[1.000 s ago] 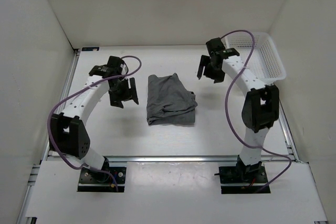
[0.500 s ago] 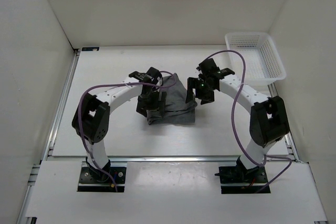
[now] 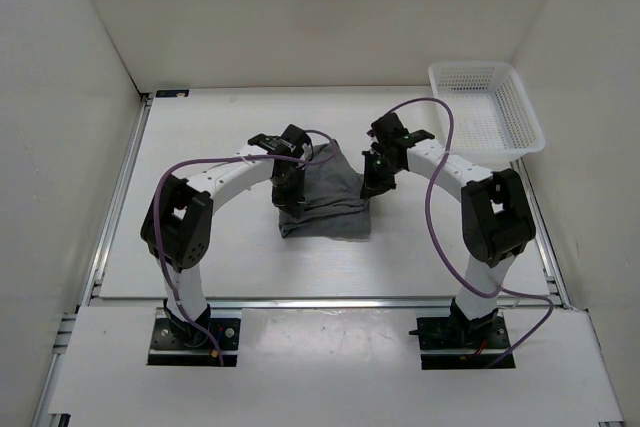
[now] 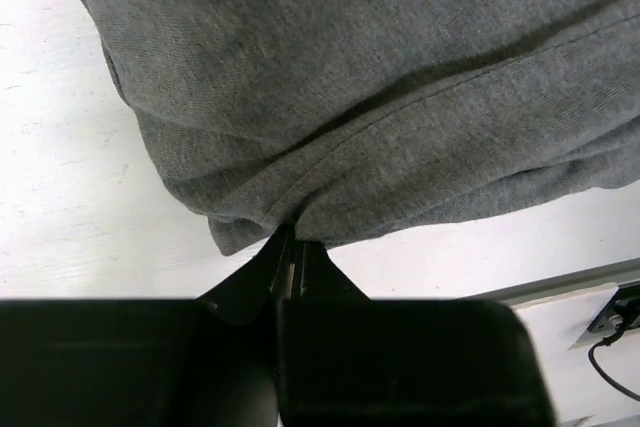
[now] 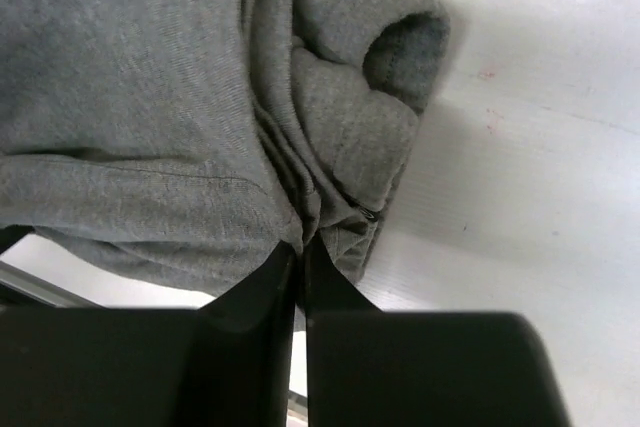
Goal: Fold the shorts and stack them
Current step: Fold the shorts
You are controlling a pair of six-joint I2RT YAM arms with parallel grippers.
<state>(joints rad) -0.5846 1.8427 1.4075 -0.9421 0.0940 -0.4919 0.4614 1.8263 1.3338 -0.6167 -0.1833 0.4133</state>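
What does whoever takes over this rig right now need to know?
Left gripper: shut, pinching the left edge of the grey shorts.
Right gripper: shut, pinching their right edge.
Shorts: partly folded bundle lying mid-way across the table.
White mesh basket: far right corner, apart from the shorts.
Still under way: folding.
Left: probably a last fold, then moving the bundle to its stack spot.
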